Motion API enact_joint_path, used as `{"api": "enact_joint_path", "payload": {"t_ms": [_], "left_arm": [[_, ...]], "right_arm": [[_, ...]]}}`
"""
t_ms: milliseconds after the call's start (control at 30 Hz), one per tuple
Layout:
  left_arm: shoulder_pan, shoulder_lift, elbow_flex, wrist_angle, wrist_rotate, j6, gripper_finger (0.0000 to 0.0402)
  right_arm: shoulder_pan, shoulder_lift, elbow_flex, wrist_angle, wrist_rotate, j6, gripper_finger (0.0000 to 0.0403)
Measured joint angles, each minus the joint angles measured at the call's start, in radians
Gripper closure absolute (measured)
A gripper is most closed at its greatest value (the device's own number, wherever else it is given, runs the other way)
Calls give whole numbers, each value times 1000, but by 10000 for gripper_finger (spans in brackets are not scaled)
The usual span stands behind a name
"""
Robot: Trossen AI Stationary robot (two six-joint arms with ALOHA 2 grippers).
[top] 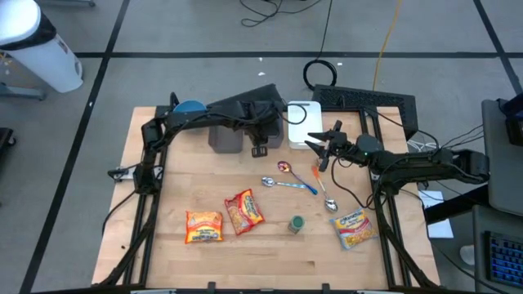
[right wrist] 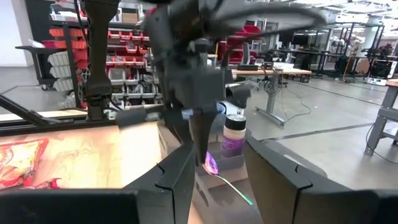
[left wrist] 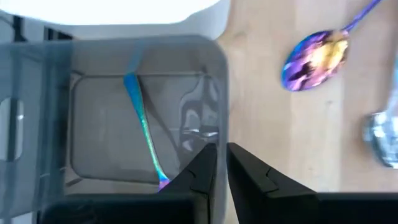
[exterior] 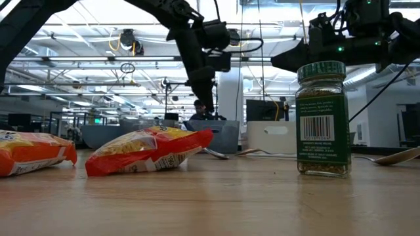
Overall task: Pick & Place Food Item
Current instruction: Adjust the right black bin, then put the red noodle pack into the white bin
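Left gripper (left wrist: 221, 163) sits over the grey bin (left wrist: 56, 112), fingers nearly together, holding nothing, an iridescent spoon (left wrist: 142, 127) lying below in the bin. I see the right gripper (top: 325, 149) hovering just beside the white container (top: 304, 113), fingers partly open, nothing in them. Food items lie untouched on the table (top: 163, 261): two orange-red packets (top: 203, 226) (top: 243, 211), a yellow packet (top: 354, 228), and the spice jar (top: 296, 224) between them. Three more spoons (top: 280, 181) lie mid-table.
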Motion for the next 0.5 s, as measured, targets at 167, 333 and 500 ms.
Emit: {"api": "enact_joint_path", "payload": {"t_ms": [167, 333, 500], "left_arm": [[0, 0, 46, -43, 25, -2, 329], [2, 0, 58, -84, 21, -21, 260], [12, 0, 57, -125, -7, -41, 187]], "right_arm": [[0, 0, 0, -1, 0, 0, 271], [0, 0, 0, -1, 0, 0, 271], [0, 0, 0, -1, 0, 0, 271]]}}
